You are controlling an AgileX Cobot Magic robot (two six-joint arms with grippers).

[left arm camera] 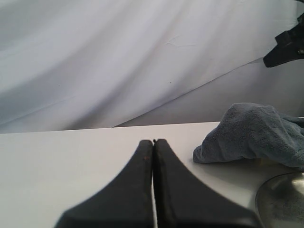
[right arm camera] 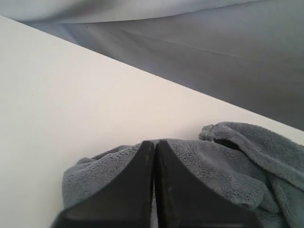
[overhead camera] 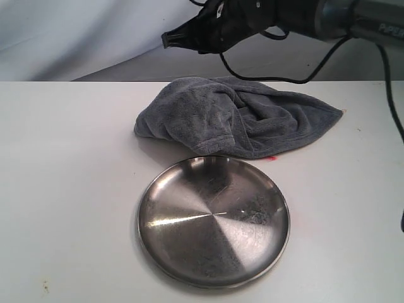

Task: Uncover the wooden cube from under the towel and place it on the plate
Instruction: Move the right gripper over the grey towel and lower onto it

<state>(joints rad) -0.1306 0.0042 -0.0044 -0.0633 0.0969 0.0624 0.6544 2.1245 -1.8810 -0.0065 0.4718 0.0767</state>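
Note:
The grey-blue towel [overhead camera: 237,117] lies bunched in a mound at the back middle of the white table; the wooden cube is hidden, nothing of it shows. The shiny steel plate [overhead camera: 213,221] sits in front of the towel, with nothing on it. My right gripper [overhead camera: 167,40] hangs in the air above and behind the towel's left part, jaws shut with nothing between them; in its wrist view the gripper [right arm camera: 154,142] points over the towel [right arm camera: 228,166]. My left gripper [left arm camera: 153,141] is shut, high over bare table, left of the towel [left arm camera: 254,135] and the plate's rim [left arm camera: 285,197].
A white table [overhead camera: 69,189] carries everything. A pale cloth backdrop [overhead camera: 82,31] hangs behind it. A black cable [overhead camera: 315,69] loops down from the right arm above the towel's right end. A small red speck [overhead camera: 272,158] lies at the towel's front edge.

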